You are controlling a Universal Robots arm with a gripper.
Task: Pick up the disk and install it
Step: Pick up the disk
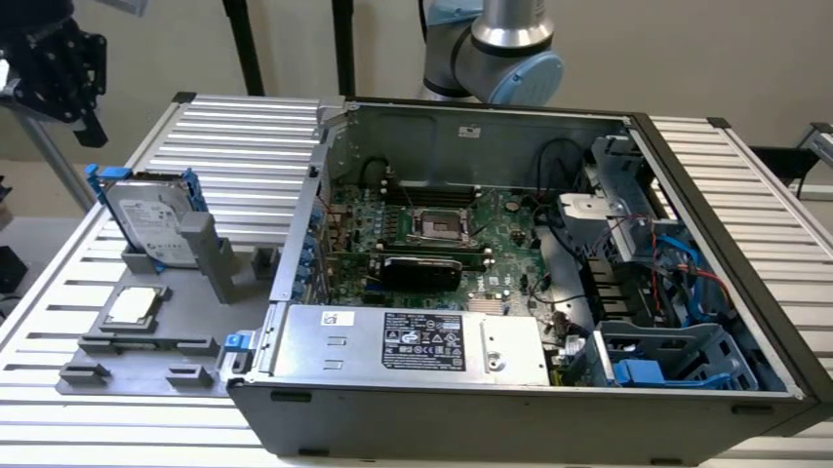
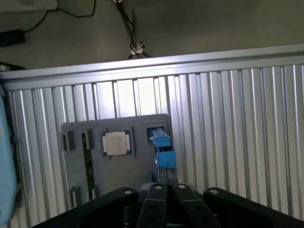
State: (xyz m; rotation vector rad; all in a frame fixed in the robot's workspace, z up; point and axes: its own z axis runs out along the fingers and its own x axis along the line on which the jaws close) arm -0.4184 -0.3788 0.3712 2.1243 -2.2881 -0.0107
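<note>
The disk (image 1: 147, 222) stands on edge in a slot of the grey fixture (image 1: 195, 331) at the exterior view's left, its white label facing out and blue rails along its long edges. My gripper (image 1: 86, 125) hangs in the air above and to the left of it, clear of everything. In the wrist view the fingers (image 2: 157, 190) are pressed together, shut and empty, and the disk (image 2: 163, 151) shows edge-on as a blue strip just beyond them on the fixture (image 2: 85, 180).
A small square silver chip (image 1: 135, 305) (image 2: 116, 143) lies in a fixture pocket beside the disk. The open computer case (image 1: 495, 414) takes up the middle and right, with a blue drive cage (image 1: 664, 363) in its near right corner. Ribbed metal table (image 1: 248, 127) surrounds both.
</note>
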